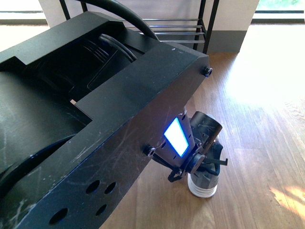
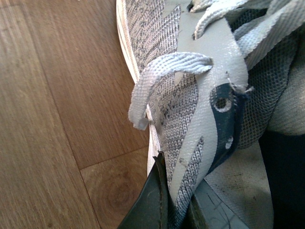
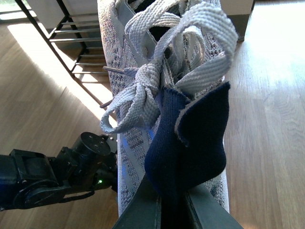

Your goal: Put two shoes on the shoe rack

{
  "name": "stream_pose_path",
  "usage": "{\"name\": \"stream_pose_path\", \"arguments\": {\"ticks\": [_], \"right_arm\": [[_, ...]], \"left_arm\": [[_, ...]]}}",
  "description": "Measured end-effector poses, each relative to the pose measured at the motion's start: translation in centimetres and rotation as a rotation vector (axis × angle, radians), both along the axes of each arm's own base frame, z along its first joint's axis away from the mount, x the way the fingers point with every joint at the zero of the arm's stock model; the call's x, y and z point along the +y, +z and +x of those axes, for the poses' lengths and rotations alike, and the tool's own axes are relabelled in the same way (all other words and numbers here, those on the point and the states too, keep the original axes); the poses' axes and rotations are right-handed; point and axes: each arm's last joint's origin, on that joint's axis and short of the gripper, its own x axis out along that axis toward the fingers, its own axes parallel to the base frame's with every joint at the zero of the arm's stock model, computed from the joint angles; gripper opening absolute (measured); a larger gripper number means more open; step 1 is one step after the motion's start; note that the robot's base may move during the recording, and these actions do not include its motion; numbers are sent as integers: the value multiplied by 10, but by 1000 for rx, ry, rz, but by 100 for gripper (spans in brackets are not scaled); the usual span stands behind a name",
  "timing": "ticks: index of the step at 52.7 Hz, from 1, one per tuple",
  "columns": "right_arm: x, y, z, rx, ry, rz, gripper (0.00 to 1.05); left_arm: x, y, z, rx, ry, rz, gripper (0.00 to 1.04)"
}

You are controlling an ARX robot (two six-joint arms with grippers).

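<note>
we see left pincer (image 2: 177, 206) nipping first sneaker (image 2: 181, 109) at its side, right pincer (image 3: 172, 204) nipping second sneaker (image 3: 115, 47) by its navy lining, shoe rack (image 3: 71, 40) behind.

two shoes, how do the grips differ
Left gripper pinches the left-held shoe by its grey knit side; right gripper pinches the right-held shoe by its navy flap. Only the right-held shoe has the shoe rack behind it. Both are grey knit with grey laces.
</note>
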Motion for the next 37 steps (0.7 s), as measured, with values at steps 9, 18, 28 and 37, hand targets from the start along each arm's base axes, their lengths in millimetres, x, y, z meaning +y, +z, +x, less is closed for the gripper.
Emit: {"name": "stream_pose_path", "arguments": {"ticks": [9,18,28,37], "right_arm": [[0,0,0,0,0,0,2],[0,0,0,0,0,0,2],[0,0,0,0,0,0,2],[0,0,0,1,-3,-1,2]], "left_arm": [[1,0,1,-43,85,-13,2],[2,0,1,-105,178,-26,2],[2,7,-4,-117,250,1,2],[85,83,-118,102,297,382,2]]}}
